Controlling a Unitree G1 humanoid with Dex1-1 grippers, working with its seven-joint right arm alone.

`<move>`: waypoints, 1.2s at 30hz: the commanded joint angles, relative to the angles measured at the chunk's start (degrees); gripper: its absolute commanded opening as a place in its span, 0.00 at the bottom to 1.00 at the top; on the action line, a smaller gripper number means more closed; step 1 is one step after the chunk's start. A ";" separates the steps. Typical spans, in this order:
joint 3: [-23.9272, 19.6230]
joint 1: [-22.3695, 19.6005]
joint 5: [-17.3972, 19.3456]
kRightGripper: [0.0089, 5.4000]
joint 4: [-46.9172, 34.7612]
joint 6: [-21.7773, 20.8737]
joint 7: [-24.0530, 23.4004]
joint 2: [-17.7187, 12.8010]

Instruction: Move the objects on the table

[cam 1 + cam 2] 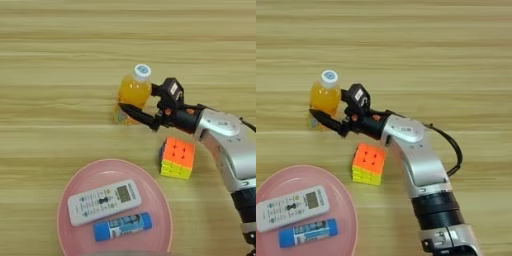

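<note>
The far half of the bench (60,40) lies open for passing. Nearer, the juice bottle (134,92) stands upright with the hand (137,102) around it. The puzzle cube (178,158) sits close beneath the forearm (413,155). The pink plate (72,187), carrying the remote (104,201) and glue stick (122,226), blocks the near left.

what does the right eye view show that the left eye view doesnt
The right eye view shows more of the arm's black lower section and cable loop. The left eye view shows more of the pink plate; the right eye view cuts its left side. Both show the right gripper around the juice bottle, the puzzle cube on the table, and the remote and glue stick on the plate.
</note>
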 commanded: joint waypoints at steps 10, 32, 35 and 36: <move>-13.11 -5.07 5.27 0.63 1.05 -2.77 3.96 -11.21; -13.41 0.02 -0.06 0.63 15.87 -13.15 8.14 -14.83; -12.98 -0.02 -0.97 0.63 17.60 -14.65 7.94 -14.56; -12.81 0.04 -1.35 0.63 18.16 -15.21 7.87 -14.46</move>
